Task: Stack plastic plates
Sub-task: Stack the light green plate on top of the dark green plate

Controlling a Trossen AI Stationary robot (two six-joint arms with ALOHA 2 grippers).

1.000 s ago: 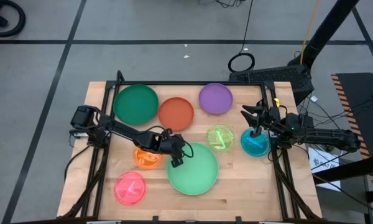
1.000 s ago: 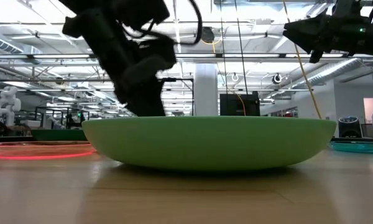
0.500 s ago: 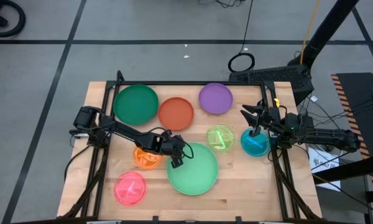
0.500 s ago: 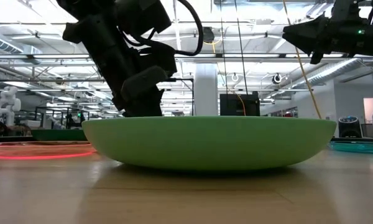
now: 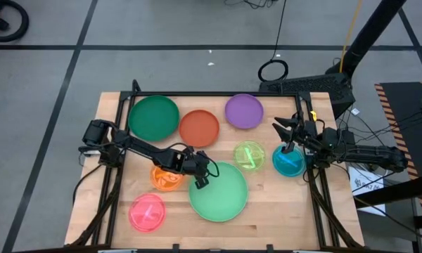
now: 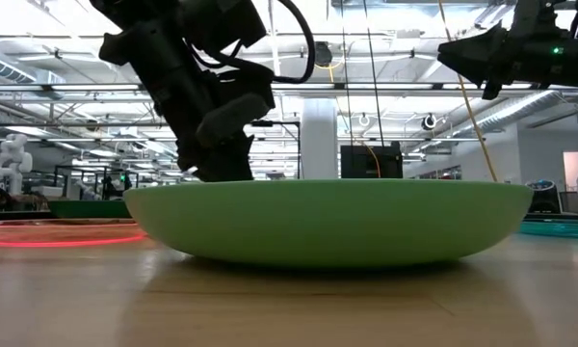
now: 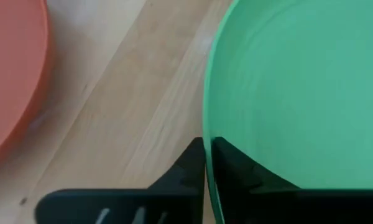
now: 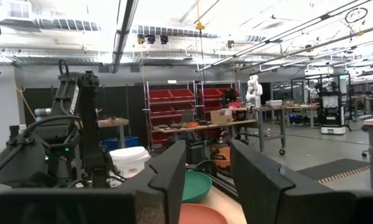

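Observation:
The large light green plate rests flat on the wooden table, near the front middle. My left gripper is shut on its left rim; in the low view the plate hides the fingertips. My right gripper hangs open above the small teal plate at the right, touching nothing. Dark green, red-orange and purple plates lie along the far side. Lime, orange and pink small plates lie apart on the table. My left gripper pinches the light green plate's left rim, one finger outside the wall and the other finger inside the bowl. The fingers slant down from the table's left. The plate's underside stays on the table.
A black frame runs along the far and side edges of the table. The orange plate sits right beside my left arm's wrist. Bare wood shows at the front right.
My left gripper has shut on the light green plate's left rim. In the low view the plate has shifted slightly on the table. My right gripper has kept still.

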